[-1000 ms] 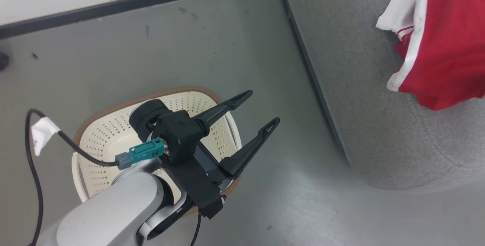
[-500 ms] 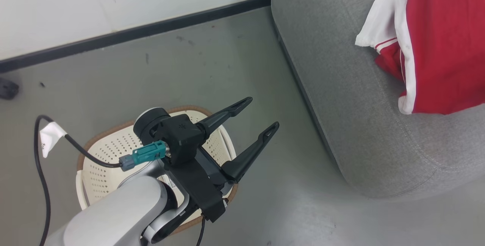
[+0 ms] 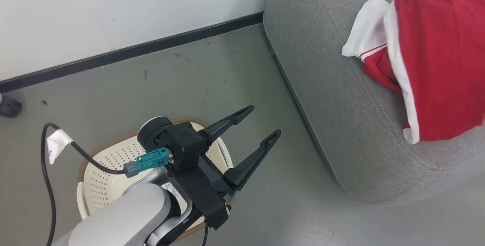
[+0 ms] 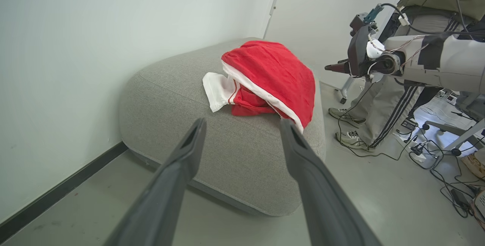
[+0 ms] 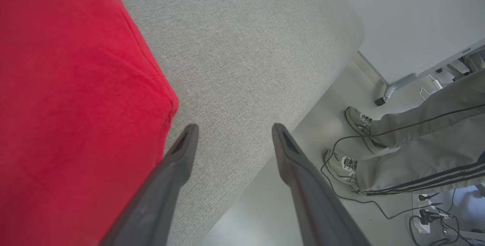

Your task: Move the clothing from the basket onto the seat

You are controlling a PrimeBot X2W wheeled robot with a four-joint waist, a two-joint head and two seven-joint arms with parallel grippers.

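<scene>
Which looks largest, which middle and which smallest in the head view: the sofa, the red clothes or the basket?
1. Sofa.
2. Red clothes.
3. Basket, but the left arm hides much of it, so its place against the clothes is unsure.

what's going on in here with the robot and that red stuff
It's a laundry-moving job. The red and white clothing lies in a heap on the grey seat. The left gripper hovers by the basket on the floor, fingers spread and holding nothing; the part of the basket that shows is bare. The right gripper is open too, just beside the clothing over the seat. A person's legs stand nearby.
</scene>
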